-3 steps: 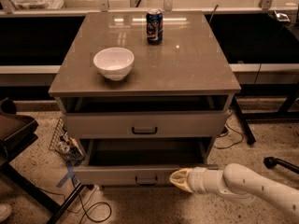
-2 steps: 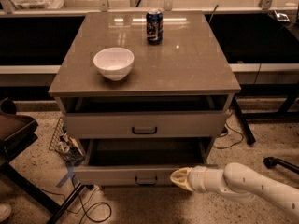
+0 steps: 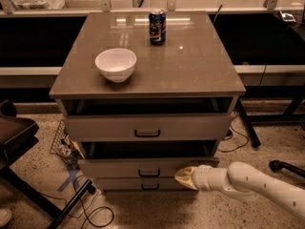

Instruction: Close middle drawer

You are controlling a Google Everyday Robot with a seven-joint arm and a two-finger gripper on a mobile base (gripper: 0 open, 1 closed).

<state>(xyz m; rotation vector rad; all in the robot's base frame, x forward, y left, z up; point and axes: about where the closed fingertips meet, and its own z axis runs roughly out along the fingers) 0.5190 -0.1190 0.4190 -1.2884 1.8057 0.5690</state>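
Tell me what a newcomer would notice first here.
The white arm at lower right stands out, with its gripper at the right end of the middle drawer, which is pulled out. The top drawer above it is pulled out too. On the cabinet top sit a white bowl at left and a dark blue can near the back edge.

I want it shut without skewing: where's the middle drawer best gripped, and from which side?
Probably its small bar handle, from straight in front: it sits centred on the flat front, which stands pulled out. The gripper is at the front's right part.
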